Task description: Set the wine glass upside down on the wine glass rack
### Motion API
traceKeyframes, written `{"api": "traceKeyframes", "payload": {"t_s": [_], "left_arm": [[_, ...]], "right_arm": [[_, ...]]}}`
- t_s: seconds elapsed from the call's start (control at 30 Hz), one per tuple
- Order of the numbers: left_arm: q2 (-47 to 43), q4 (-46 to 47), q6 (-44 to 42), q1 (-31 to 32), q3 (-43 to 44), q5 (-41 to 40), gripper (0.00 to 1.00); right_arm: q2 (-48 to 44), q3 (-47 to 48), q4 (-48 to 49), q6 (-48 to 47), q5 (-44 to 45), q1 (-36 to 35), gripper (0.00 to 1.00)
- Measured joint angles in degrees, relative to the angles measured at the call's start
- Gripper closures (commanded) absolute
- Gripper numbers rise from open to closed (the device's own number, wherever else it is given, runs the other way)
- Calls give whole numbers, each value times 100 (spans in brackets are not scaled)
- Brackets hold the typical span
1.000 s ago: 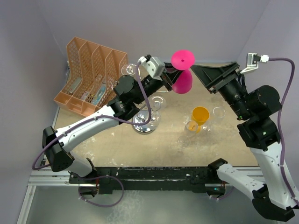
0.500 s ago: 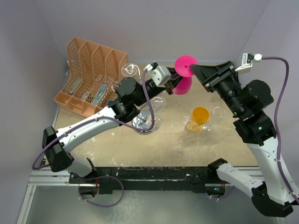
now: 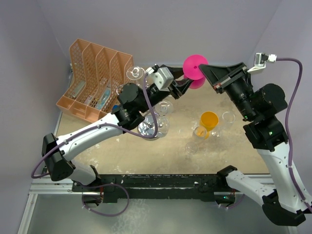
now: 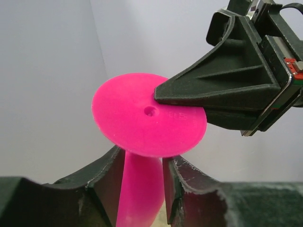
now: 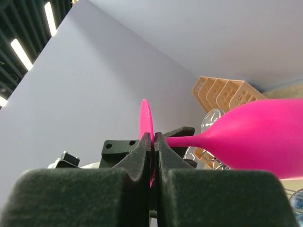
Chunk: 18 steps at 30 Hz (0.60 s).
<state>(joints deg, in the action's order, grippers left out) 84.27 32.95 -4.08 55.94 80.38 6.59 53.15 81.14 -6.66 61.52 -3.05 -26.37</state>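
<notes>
A pink wine glass (image 3: pixel 194 65) hangs in the air at the back of the table, foot up and bowl down. My right gripper (image 3: pixel 204 72) is shut on the rim of its round foot (image 5: pixel 145 118), with the pads pinching the thin disc. My left gripper (image 4: pixel 144 163) is open around the glass just under the foot, and a gap shows beside the right finger. The bowl (image 5: pixel 255 135) hangs free to the side. The chrome wine glass rack (image 3: pixel 146 129) stands below and to the left, under the left arm.
An orange plastic file organizer (image 3: pixel 95 80) stands at the back left. Clear glasses (image 3: pixel 134 73) hang on the rack's arms. An orange cup (image 3: pixel 209 118) and clear glasses (image 3: pixel 195 141) sit on the table to the right of the middle.
My right gripper has closed onto the glass's foot. My left gripper, shut on the glass before, has opened. The glass shifted slightly to the right.
</notes>
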Motion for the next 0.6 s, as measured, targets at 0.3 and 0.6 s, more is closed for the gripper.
{"api": "traceKeyframes", "payload": {"t_s": [0.3, 0.6], "left_arm": [[-1163, 44, 533, 2, -1137, -772, 68], [-2918, -756, 1493, 2, -1840, -2406, 69]], "right_arm": [[20, 0, 52, -315, 520, -4, 100], [245, -251, 138, -564, 802, -4, 100]]}}
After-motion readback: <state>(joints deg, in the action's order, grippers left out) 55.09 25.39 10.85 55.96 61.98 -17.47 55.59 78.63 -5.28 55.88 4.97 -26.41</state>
